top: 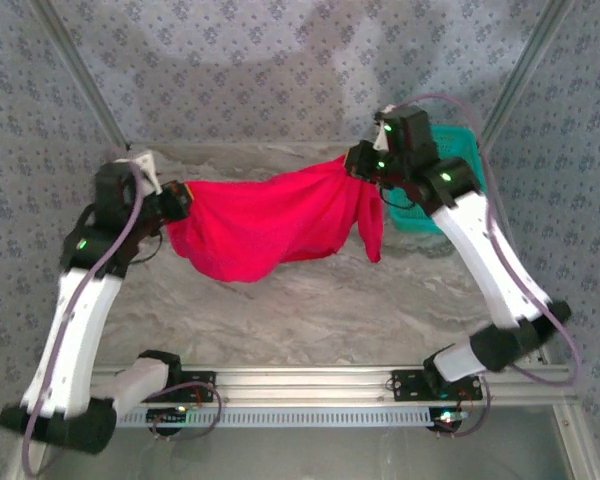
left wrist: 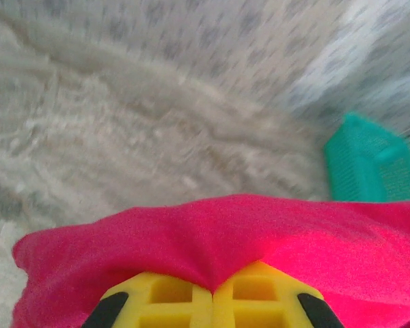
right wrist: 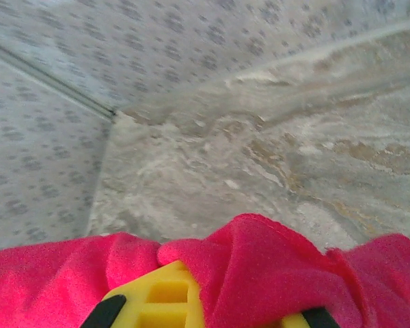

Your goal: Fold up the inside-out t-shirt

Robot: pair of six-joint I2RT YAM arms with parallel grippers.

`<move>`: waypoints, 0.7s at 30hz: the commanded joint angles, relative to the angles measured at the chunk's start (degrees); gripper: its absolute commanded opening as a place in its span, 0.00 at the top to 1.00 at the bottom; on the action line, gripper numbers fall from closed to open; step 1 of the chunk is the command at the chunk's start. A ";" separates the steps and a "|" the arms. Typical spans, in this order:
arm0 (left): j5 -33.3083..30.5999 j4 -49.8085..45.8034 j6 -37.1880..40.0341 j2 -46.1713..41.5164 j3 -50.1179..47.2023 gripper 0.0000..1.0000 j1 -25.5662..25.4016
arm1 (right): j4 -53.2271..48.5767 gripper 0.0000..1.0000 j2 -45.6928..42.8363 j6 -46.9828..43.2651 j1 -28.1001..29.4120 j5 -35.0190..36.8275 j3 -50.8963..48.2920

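Left gripper (top: 180,196) and right gripper (top: 356,166) are each clamped tight on the t-shirt (top: 270,225). The right arm (top: 480,250) partly hides the basket (top: 416,218) behind it.

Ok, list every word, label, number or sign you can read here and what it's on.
No readable text anywhere.
Red t-shirt: plain cloth, no print.
Teal mesh basket: no label.
Patterned wall covering: a repeated motif, not lettering.
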 commanded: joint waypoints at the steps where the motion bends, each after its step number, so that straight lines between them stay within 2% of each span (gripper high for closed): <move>1: -3.79 2.33 3.44 12.33 -1.11 1.00 1.08 | 2.05 1.00 15.32 0.73 -2.43 -5.17 4.79; 2: -4.90 1.51 4.03 16.39 0.80 1.00 1.78 | -0.41 1.00 21.34 0.31 -3.00 -7.34 10.07; 3: -6.51 -0.18 4.42 20.18 3.35 0.98 2.13 | -3.20 0.93 26.60 -0.18 -3.41 -8.99 16.03; 4: -7.75 -1.79 4.99 22.76 5.75 0.84 2.23 | -6.42 0.81 30.87 -0.14 -3.68 -9.58 21.48; 5: -8.96 -2.88 5.55 24.65 7.67 0.63 2.15 | -10.26 0.66 34.55 -3.44 -3.73 -9.22 27.08; 6: -9.60 -3.56 5.66 25.43 8.86 0.54 1.90 | -12.75 0.52 37.02 -4.07 -3.70 -8.47 30.73; 7: -9.88 -3.65 5.85 25.25 8.94 0.49 1.44 | -14.07 0.43 38.10 -4.26 -3.69 -8.00 32.42; 8: -10.46 -3.45 6.11 24.40 8.30 0.43 0.42 | -14.99 0.39 38.31 -4.87 -3.69 -7.42 32.64; 10: -12.56 -3.34 6.57 21.59 5.79 0.40 -2.81 | -15.03 0.36 35.97 -6.70 -3.61 -5.93 28.65; 12: -12.78 -2.94 6.25 17.87 1.53 0.39 -7.39 | -12.22 0.35 30.90 -7.29 -3.35 -4.42 19.57; 18: -2.14 8.33 2.46 9.69 -17.09 0.33 -20.76 | -0.95 0.41 15.55 -6.54 -2.39 -1.53 -10.20; 21: -1.30 14.67 1.51 9.99 -23.80 0.30 -24.86 | 2.93 0.42 11.71 -7.09 -2.81 -2.33 -20.00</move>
